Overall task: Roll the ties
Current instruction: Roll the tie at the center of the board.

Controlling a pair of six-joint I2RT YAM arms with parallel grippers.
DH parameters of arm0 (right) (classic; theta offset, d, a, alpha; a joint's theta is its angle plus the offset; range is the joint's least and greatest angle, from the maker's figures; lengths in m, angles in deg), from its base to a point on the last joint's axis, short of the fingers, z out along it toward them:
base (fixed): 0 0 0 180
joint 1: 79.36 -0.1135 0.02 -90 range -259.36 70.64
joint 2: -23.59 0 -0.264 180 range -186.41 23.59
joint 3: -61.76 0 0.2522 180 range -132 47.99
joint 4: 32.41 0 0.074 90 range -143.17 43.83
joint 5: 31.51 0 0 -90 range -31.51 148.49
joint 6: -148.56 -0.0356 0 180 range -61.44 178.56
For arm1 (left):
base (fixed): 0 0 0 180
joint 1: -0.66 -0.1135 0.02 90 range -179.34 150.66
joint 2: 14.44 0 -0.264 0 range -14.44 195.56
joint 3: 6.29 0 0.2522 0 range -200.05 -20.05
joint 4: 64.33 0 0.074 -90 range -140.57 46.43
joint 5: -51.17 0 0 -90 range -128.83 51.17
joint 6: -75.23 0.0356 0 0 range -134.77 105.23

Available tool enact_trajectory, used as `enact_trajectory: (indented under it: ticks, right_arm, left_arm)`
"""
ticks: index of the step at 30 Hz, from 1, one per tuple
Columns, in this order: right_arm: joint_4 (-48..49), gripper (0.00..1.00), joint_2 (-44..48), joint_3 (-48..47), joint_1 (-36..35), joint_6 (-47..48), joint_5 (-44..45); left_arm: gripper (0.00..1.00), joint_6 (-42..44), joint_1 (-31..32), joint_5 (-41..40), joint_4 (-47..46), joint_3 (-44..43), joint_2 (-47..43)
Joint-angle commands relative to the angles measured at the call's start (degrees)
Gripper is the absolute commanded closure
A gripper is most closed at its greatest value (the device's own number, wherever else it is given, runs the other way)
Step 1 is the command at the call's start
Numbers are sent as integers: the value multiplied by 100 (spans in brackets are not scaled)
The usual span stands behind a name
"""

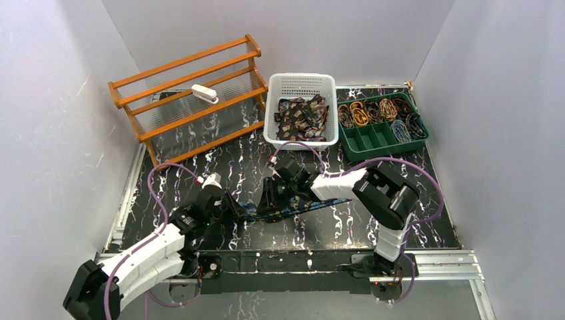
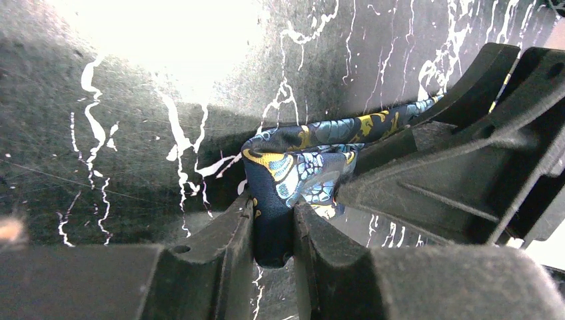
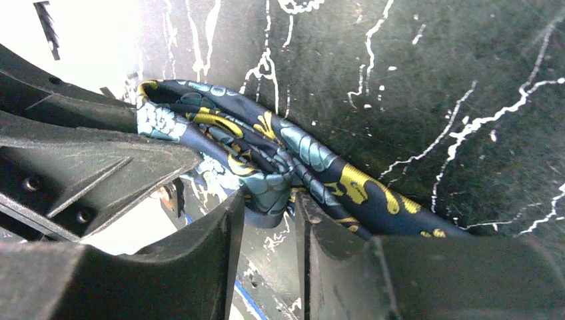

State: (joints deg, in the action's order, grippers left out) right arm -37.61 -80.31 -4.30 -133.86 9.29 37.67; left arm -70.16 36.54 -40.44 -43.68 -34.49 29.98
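One blue tie (image 1: 313, 205), one basket (image 1: 300, 143), one tray (image 1: 370, 139), one rack (image 1: 174, 65).

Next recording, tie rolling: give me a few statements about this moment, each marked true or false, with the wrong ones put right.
1. The left pincer is clamped on the blue tie. True.
2. The white basket is empty. False: it holds a heap of patterned ties.
3. The green tray has rolled ties in its back compartments. True.
4. The wooden rack stands to the right of the basket. False: it stands to its left.
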Motion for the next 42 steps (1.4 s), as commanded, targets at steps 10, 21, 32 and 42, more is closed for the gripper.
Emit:
enact_trajectory:
  ticks: [10, 21, 32, 42]
  right_arm:
    - [-1304, 54, 764, -531, -12, 936, 1306]
    - [-1642, 62, 287, -540, 1, 1299, 1570]
    - [-704, 52, 814, -460, 179, 774, 285]
    - [-1214, 48, 1388, -338, 275, 960, 1055]
  left_arm:
    - [85, 419, 31, -1209, 1617, -1131, 233]
    - [85, 770, 49, -1912, 2323, -1729, 633]
    - [88, 1245, 205, -2377, 2655, -2060, 1059]
    - [87, 1561, 540, -2845, 2874, -2400, 1316]
